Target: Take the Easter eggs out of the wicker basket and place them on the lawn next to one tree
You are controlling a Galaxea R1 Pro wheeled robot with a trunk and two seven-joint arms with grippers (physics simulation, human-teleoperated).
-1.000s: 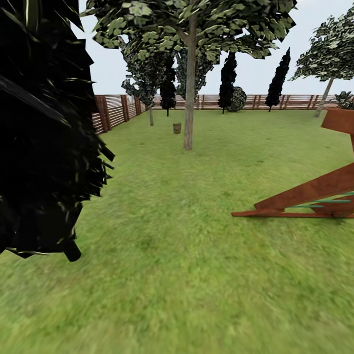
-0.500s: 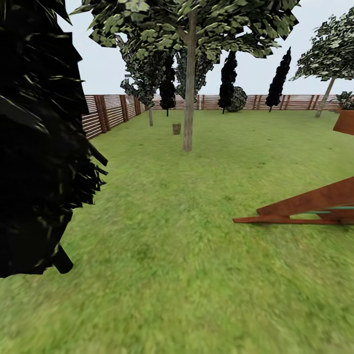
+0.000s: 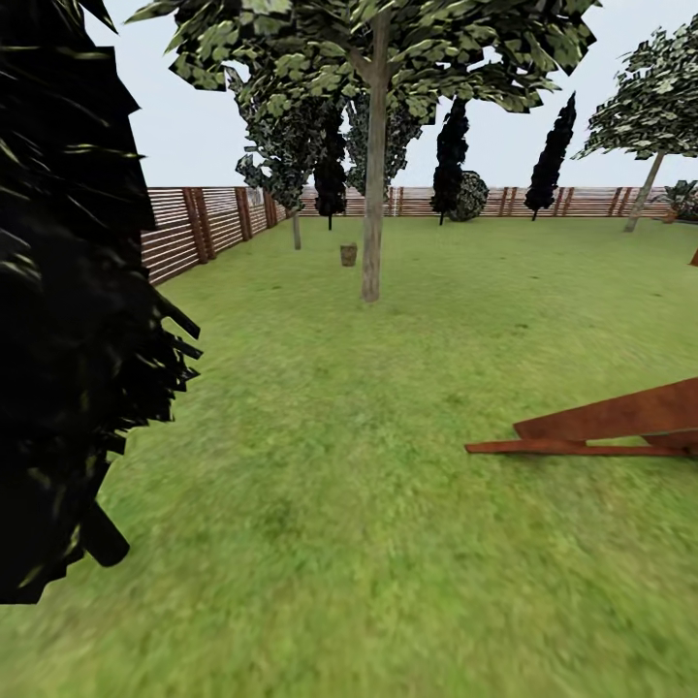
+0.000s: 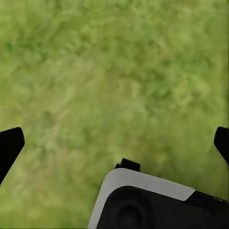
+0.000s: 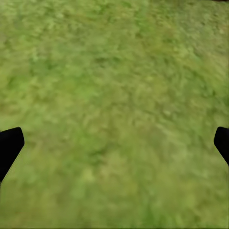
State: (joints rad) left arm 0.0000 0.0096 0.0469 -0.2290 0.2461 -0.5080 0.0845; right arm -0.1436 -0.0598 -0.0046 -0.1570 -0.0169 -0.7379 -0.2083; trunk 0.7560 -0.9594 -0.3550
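Eggs weren't visible at this moment; they'd presumably be inside the wicker basket (image 3: 349, 254), which stood far off on the lawn (image 3: 339, 465), just left of and a bit beyond the foot of a thin-trunked tree (image 3: 372, 194).

Nearest: left gripper (image 4: 114, 143) and right gripper (image 5: 114, 143) both hung over bare grass w/ fingertips spread to the frame edges, so jaws wide apart, nothing held. A dark, spiky-leaved bush (image 3: 68, 291) crowded the left side close to the robot. Mid-distance on the right lay the brown timber foot of the playset (image 3: 601, 431). Beyond that, open grass up to tree and basket, then the slatted fence (image 3: 194, 233) w/ more trees in front of it.

Step in hand looked like the drive to the basket. To do it well: steer approx straight ahead, slightly left of centre, keep off the bush and the playset beams, slow well before the basket so it ends up within arm's reach rather than bumped, and stop w/ the trunk facing it.
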